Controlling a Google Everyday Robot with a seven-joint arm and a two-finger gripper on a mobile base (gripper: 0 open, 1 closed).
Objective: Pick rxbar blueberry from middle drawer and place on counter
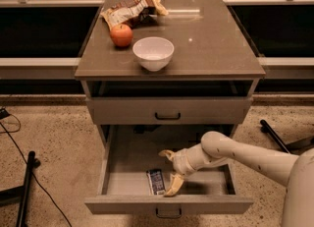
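Observation:
The rxbar blueberry (156,182), a small dark blue bar with white print, lies flat on the pale floor of the open middle drawer (132,162), near its front wall. My gripper (169,173) reaches in from the right and hangs just to the right of the bar, fingers spread wide, one fingertip (167,154) behind it and one at the drawer front. It holds nothing. The counter (211,39) is the brown-grey top of the cabinet above.
On the counter stand a white bowl (153,52), a red apple (121,35) and a brown-and-white snack bag (128,12). A closed drawer front (168,111) sits above the open one. Cables and a dark stand (24,186) lie on the floor at left.

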